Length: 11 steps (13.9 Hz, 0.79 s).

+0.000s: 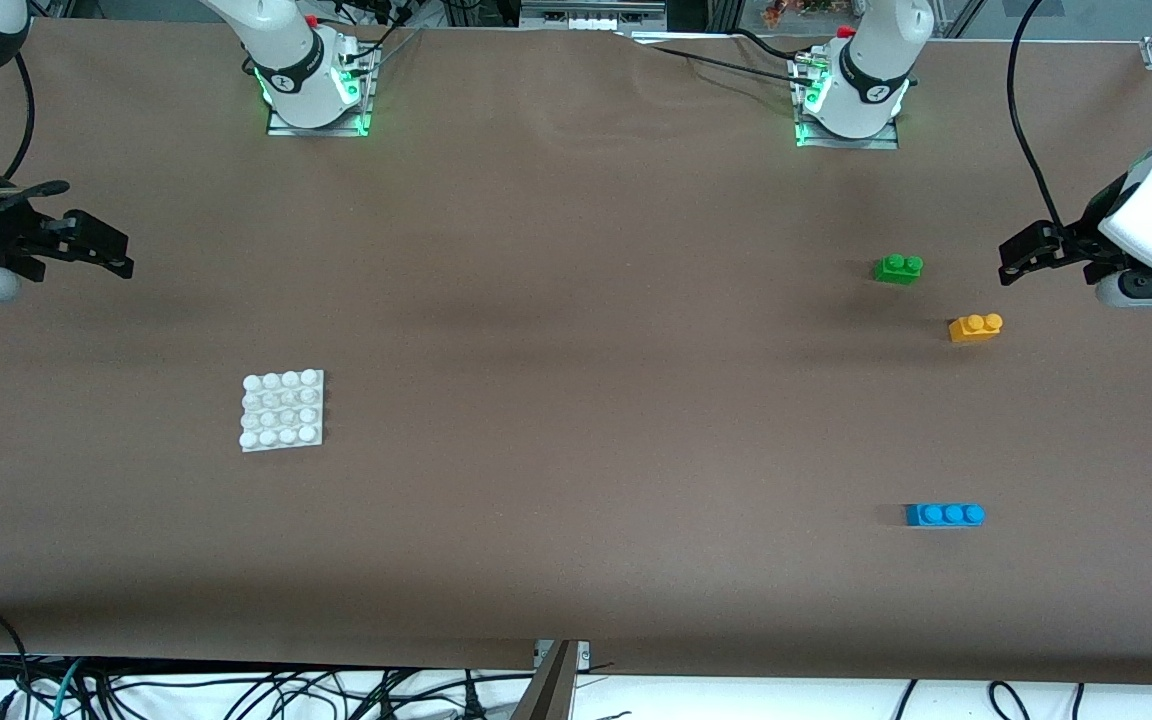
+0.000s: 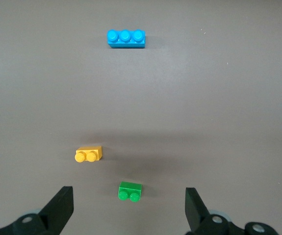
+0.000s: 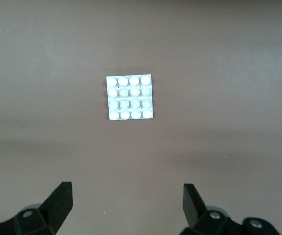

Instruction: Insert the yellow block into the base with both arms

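Observation:
The yellow block [image 1: 975, 327] lies on the brown table toward the left arm's end; it also shows in the left wrist view [image 2: 89, 154]. The white studded base [image 1: 282, 409] lies toward the right arm's end and shows in the right wrist view [image 3: 130, 97]. My left gripper [image 1: 1009, 263] is open and empty, held above the table at the left arm's end, beside the green brick. My right gripper [image 1: 123, 258] is open and empty, held above the table at the right arm's end, away from the base. In both wrist views the jaws stand wide apart with nothing between them.
A green two-stud brick [image 1: 898, 268] lies farther from the front camera than the yellow block. A blue three-stud brick [image 1: 944, 515] lies nearer to the front camera. Cables hang below the table's front edge.

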Motion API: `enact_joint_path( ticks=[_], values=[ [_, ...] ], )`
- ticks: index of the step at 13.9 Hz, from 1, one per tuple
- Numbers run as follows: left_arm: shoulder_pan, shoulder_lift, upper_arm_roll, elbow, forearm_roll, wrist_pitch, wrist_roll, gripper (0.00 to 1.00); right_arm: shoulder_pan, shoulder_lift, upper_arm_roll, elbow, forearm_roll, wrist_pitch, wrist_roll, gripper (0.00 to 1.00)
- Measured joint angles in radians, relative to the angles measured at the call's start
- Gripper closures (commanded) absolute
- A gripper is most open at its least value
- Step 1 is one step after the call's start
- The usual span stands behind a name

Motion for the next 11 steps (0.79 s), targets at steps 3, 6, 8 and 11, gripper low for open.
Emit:
enact_joint_path(
  ticks=[3,6,8,11],
  values=[
    [0.0,0.0,0.0,0.0,0.0,0.0,0.0,0.0,0.0,0.0,0.006,0.0,0.001,-0.001,0.0,0.0],
    [0.0,0.0,0.0,0.0,0.0,0.0,0.0,0.0,0.001,0.0,0.024,0.0,0.001,-0.004,0.0,0.0],
    [0.0,0.0,0.0,0.0,0.0,0.0,0.0,0.0,0.001,0.0,0.024,0.0,0.001,-0.007,-0.002,0.0],
    [0.0,0.0,0.0,0.0,0.0,0.0,0.0,0.0,0.001,0.001,0.024,0.0,0.001,-0.009,-0.006,0.0]
  ],
)
